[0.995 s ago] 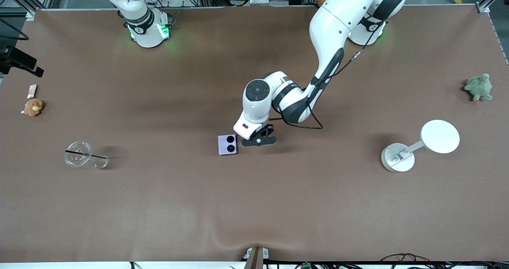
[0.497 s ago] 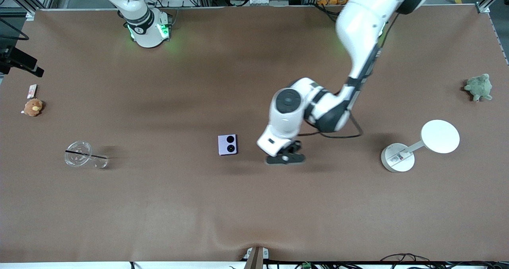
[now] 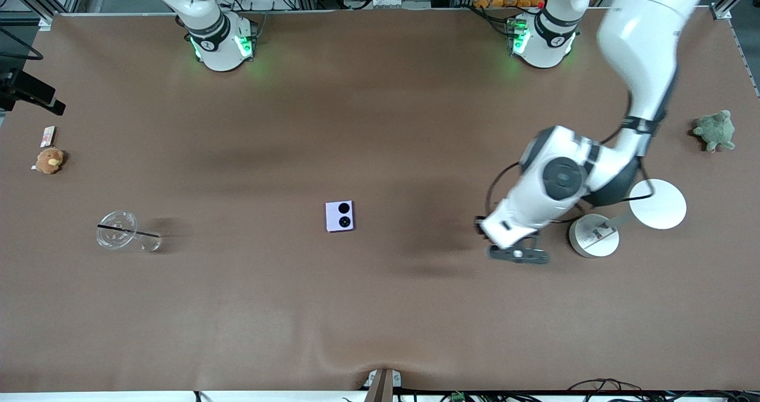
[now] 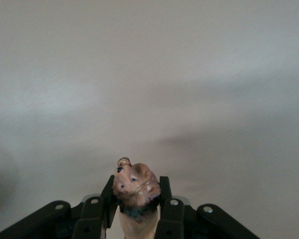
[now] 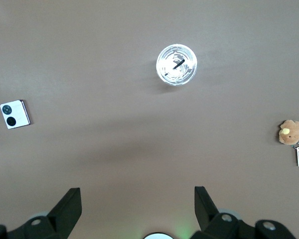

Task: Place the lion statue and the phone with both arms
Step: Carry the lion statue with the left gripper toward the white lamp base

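Carrying the lion statue (image 4: 135,191) pinched between its fingers, my left gripper (image 3: 518,253) now hangs over bare table just beside the white round-based stand (image 3: 594,236), toward the left arm's end. A second ago it was right next to the phone (image 3: 339,215) at mid-table; in that second it has swung well away, and the phone has not shifted at all. I read that as the phone still waiting to be picked up and the lion now being in transit to its own spot. In the left wrist view the little orange-brown figure sits clamped between the two pads, its head poking out, with only plain tabletop below.

My right gripper (image 5: 137,209) waits up high near its base with its jaws spread wide and empty; its wrist camera looks down on the phone, the clear lidded cup (image 5: 176,64) and the tan plush toy (image 5: 290,132). The green plush turtle (image 3: 715,130) lies near the table edge at the left arm's end, farther from the front camera than the stand.
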You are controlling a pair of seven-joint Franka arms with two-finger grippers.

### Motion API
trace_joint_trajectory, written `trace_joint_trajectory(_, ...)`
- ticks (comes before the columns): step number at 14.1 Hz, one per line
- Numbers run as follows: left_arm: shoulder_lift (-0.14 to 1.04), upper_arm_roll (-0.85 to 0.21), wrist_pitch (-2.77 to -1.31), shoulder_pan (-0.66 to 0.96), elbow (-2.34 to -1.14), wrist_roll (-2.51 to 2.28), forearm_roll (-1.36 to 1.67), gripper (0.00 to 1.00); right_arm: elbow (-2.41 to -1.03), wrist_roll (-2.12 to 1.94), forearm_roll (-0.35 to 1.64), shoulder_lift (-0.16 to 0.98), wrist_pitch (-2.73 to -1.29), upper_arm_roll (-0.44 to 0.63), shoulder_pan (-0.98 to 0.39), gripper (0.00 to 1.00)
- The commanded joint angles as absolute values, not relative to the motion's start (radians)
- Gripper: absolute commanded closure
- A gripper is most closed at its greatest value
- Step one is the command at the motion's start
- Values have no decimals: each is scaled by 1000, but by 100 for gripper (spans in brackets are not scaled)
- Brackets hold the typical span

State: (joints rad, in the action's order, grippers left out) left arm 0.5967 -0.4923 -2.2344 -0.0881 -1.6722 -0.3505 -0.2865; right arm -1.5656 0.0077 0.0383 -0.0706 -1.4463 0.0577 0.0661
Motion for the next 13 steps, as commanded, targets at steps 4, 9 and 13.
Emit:
trace_joint_trajectory(4, 568, -522, -2374, -242, -1845, -328, -477, 100, -1551, 3, 49, -52, -1460, 48, 66, 0)
trace_joint_trajectory(9, 580, -520, -2479, -330, -1917, -315, -592, 100, -1551, 5, 148, 47, -1538, 48, -6, 0)
trace_joint_trajectory(13, 617, -522, -2505, -370, -1921, -302, -606, 100, -1549, 2, 175, 144, -1595, 48, -116, 0)
